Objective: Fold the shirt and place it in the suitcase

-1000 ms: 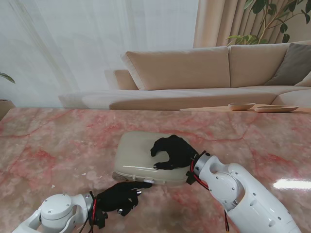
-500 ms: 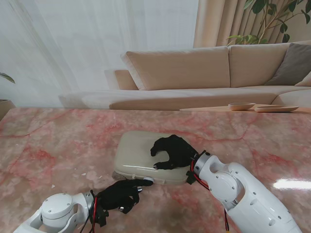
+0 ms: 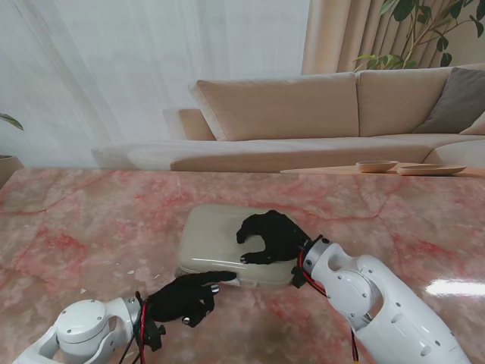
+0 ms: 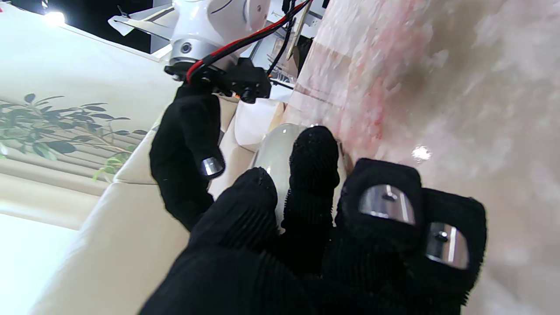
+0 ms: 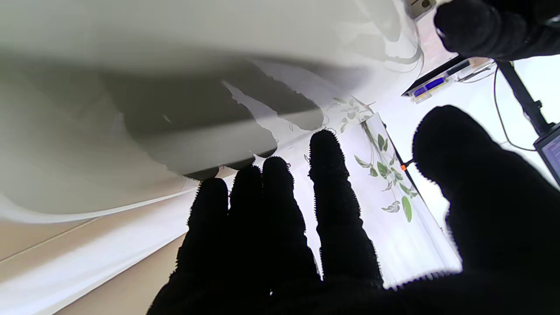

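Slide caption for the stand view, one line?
Right hand rests on the closed suitcase lid; left hand reaches its near edge.

Glossy hard-shell suitcase [image 3: 227, 244] on polished pink marble table [image 3: 91, 220]; knit-gloved hands.

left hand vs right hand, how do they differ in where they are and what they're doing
The right hand lies on top of the closed suitcase, fingers spread over its lid. The left hand sits lower, nearer to me, above the table with fingers reaching the suitcase's front edge. The right hand is curved in an open C; the left hand is partly curled. Both wear black gloves.
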### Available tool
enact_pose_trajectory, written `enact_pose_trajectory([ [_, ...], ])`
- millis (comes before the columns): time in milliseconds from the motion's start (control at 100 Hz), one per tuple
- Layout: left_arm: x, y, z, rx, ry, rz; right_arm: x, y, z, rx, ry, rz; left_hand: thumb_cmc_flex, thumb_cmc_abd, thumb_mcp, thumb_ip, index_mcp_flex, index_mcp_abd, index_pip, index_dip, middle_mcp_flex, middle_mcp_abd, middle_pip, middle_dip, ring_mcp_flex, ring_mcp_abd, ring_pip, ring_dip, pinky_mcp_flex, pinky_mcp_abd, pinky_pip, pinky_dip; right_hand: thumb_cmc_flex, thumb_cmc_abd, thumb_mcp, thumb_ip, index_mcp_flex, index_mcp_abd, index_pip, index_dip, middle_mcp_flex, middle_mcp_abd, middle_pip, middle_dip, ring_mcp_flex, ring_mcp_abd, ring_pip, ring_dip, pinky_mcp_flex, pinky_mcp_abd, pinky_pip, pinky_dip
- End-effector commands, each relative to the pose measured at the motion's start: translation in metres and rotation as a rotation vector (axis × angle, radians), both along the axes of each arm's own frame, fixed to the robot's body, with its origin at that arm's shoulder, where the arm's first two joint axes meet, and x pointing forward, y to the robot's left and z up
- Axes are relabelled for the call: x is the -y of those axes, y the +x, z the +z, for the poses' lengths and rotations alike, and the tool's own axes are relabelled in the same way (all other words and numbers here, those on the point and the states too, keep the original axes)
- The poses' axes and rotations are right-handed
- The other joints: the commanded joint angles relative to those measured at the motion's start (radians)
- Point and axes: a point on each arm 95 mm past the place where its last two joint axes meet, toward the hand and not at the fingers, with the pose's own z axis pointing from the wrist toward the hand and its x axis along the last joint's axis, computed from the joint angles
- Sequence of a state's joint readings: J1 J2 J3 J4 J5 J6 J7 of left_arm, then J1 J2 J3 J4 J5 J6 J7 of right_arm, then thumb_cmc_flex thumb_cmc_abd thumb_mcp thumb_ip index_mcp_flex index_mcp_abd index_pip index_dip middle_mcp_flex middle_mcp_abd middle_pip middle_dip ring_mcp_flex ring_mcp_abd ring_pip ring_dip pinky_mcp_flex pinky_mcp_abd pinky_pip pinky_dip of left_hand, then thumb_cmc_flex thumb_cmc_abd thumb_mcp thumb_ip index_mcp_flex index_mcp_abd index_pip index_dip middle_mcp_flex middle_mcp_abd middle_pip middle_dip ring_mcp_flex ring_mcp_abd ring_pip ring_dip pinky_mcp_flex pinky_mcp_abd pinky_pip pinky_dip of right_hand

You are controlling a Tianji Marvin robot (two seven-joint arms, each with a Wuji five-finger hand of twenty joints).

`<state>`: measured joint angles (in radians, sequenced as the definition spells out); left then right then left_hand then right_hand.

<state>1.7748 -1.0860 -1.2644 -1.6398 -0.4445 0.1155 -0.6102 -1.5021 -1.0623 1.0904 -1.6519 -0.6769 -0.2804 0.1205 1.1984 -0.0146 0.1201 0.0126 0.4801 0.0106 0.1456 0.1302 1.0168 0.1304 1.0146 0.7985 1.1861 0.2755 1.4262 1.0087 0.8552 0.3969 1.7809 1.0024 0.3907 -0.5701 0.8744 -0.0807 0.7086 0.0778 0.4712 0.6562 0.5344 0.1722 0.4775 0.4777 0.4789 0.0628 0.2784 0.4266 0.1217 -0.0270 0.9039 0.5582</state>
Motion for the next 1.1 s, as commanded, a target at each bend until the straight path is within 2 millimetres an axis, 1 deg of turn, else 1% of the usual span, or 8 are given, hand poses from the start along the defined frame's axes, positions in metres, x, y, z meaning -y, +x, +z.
enact_pose_trajectory([
  [0,-0.001,-0.002,0.005,0.019,0.0,0.014,0.004,-0.007,-0.013,-0.042,-0.011,-0.03,0.025,-0.005,-0.036,-0.016,-0.014,-0.046,-0.007,0.002,-0.001,0.001,-0.007,0.014,-0.002,-0.001,0.068,0.011,0.007,-0.066,0.172,0.022,-0.024,0.007,0.002,0.045,0.009,-0.024,0.013,0.005,0.004,0.014,0.009,0.014,0.044,0.095,0.049,-0.017,0.065,0.197,0.058,0.007],
  [380,-0.025,0.012,0.058,0.243,0.107,0.193,0.007,-0.006,0.027,0.069,0.089,-0.181,-0.015,-0.001,-0.139,-0.042,0.016,0.007,0.022,0.019,-0.019,0.019,-0.079,0.004,-0.037,0.04,0.0,0.032,-0.053,-0.045,0.113,0.057,-0.032,-0.009,0.024,0.042,-0.003,-0.016,0.003,-0.003,0.015,0.021,0.009,0.011,0.058,0.101,0.054,-0.018,0.079,0.203,0.07,0.005],
  [590,-0.034,0.027,0.087,0.407,0.221,0.407,0.023,-0.003,0.051,0.117,0.151,-0.32,-0.125,0.032,-0.155,-0.054,0.065,0.115,0.089,0.058,-0.071,0.039,-0.156,0.004,-0.103,0.071,-0.071,0.067,-0.139,-0.017,0.03,0.119,-0.029,-0.012,0.029,0.04,-0.002,-0.009,0.001,-0.006,0.017,0.026,0.011,0.01,0.064,0.105,0.06,-0.019,0.082,0.207,0.075,0.0],
  [620,-0.034,0.029,0.09,0.43,0.233,0.439,0.026,-0.002,0.053,0.121,0.158,-0.339,-0.144,0.035,-0.155,-0.055,0.07,0.126,0.099,0.07,-0.086,0.071,-0.187,-0.001,-0.127,0.083,-0.103,0.074,-0.171,-0.002,-0.006,0.139,-0.029,-0.01,0.029,0.039,-0.003,-0.008,0.0,-0.006,0.017,0.027,0.011,0.01,0.063,0.106,0.06,-0.019,0.082,0.207,0.076,0.0],
  [690,-0.036,0.032,0.097,0.474,0.257,0.5,0.034,-0.001,0.057,0.126,0.168,-0.379,-0.171,0.038,-0.156,-0.056,0.07,0.131,0.102,0.092,-0.146,0.076,-0.261,-0.017,-0.224,0.118,-0.215,0.098,-0.294,0.029,-0.133,0.201,-0.028,-0.008,0.026,0.039,-0.002,-0.006,-0.001,-0.007,0.016,0.026,0.011,0.009,0.064,0.105,0.061,-0.019,0.082,0.208,0.077,-0.002],
  [830,-0.041,0.039,0.108,0.559,0.312,0.599,0.051,0.001,0.062,0.125,0.187,-0.459,-0.191,0.034,-0.158,-0.057,0.085,0.131,0.108,0.117,-0.207,0.087,-0.355,-0.052,-0.332,0.143,-0.361,0.085,-0.429,0.059,-0.265,0.209,-0.023,-0.004,0.018,0.038,-0.001,-0.003,-0.005,-0.009,0.016,0.029,0.007,0.007,0.062,0.107,0.059,-0.02,0.081,0.207,0.077,-0.005],
  [930,-0.046,0.043,0.114,0.603,0.359,0.631,0.061,0.001,0.065,0.125,0.202,-0.514,-0.203,0.033,-0.158,-0.058,0.082,0.124,0.095,0.131,-0.264,0.094,-0.462,-0.116,-0.445,0.146,-0.546,0.037,-0.559,0.085,-0.4,0.156,-0.021,0.0,0.01,0.038,-0.002,0.001,-0.01,-0.011,0.014,0.029,0.003,0.004,0.061,0.105,0.057,-0.022,0.078,0.205,0.075,-0.008],
  [1090,-0.054,0.048,0.115,0.648,0.441,0.665,0.076,0.002,0.062,0.115,0.222,-0.587,-0.216,0.028,-0.159,-0.059,0.079,0.111,0.073,0.145,-0.363,0.11,-0.638,-0.263,-0.599,0.111,-0.858,-0.159,-0.747,0.107,-0.654,-0.084,-0.018,0.005,-0.001,0.04,-0.003,0.004,-0.017,-0.013,0.015,0.029,-0.005,0.0,0.063,0.107,0.048,-0.026,0.079,0.204,0.075,-0.012],
])
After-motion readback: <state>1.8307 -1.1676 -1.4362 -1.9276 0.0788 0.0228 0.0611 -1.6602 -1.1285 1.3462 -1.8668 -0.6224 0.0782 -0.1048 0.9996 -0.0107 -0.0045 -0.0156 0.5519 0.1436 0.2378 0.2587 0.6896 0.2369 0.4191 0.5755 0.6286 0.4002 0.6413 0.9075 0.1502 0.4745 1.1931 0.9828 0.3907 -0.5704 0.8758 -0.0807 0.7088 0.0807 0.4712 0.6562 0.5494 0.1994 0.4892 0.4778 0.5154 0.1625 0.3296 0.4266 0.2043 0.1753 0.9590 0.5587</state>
